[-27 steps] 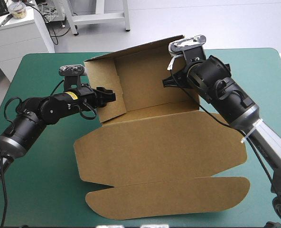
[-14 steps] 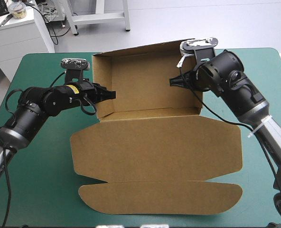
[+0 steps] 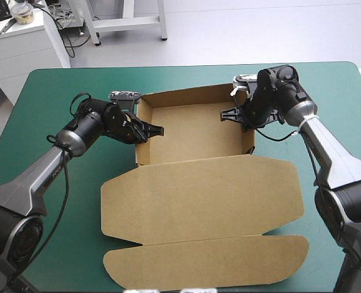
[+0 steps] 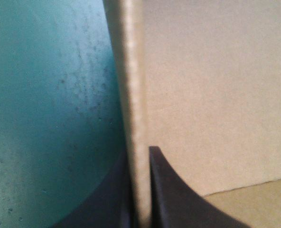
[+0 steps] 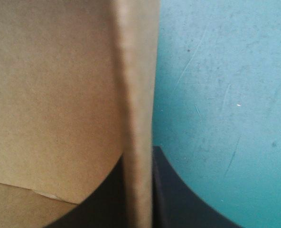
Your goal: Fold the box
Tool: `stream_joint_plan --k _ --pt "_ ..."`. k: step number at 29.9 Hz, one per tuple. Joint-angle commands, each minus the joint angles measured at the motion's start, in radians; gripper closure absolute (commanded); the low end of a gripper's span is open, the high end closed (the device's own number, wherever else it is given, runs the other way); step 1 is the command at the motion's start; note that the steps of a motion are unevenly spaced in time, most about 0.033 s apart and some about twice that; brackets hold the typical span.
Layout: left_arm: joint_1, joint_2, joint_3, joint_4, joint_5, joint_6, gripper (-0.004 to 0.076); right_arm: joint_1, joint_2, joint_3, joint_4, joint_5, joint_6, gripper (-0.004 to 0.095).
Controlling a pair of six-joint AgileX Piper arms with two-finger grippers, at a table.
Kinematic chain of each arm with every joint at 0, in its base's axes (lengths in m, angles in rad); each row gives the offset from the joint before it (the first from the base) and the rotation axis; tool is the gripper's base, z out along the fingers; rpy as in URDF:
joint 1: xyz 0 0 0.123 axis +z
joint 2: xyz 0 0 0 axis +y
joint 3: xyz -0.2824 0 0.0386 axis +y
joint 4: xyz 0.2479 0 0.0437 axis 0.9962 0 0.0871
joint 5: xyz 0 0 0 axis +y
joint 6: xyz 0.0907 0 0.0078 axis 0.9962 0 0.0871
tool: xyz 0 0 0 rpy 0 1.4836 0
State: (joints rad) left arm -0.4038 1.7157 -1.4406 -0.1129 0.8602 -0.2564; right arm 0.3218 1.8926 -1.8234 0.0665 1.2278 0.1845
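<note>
- Box (image 3: 193,137) sat mid-table (image 3: 58,91), an open tray with its lid (image 3: 199,201) lying flat.
- Left gripper (image 3: 158,129) and right gripper (image 3: 226,115) each pinched a side wall (image 4: 133,95).
- Untucked walls could spring outward on release, and uneven pulls could skew the tray.

Box (image 3: 199,195): matt brown board, smooth faces (cut edge fibrous up close).
Cover (image 3: 180,76): teal-green, matt, faintly scuffed and speckled.
Fingers (image 4: 173,199): black, smooth, dull.

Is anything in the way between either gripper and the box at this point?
Nothing visible. The left gripper is shut on the left side wall of the box, and the right gripper is shut on the right side wall. In both wrist views the board sits directly between the black fingers.
</note>
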Motion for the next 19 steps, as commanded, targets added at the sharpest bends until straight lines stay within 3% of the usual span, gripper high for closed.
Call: stream_joint_plan --k 1,15,19 --pt "-0.005 -0.022 -0.035 0.07 -0.032 0.022 0.0734 -0.017 -0.021 -0.033 0.043 0.026 -0.035 0.0922" --pt "-0.005 0.031 -0.067 0.067 -0.039 0.04 0.0732 -0.017 0.044 -0.033 0.014 0.026 -0.053 0.0919" --pt "-0.005 0.031 -0.067 0.063 -0.048 0.057 0.0686 -0.017 0.045 -0.033 0.014 0.026 -0.07 0.0801"
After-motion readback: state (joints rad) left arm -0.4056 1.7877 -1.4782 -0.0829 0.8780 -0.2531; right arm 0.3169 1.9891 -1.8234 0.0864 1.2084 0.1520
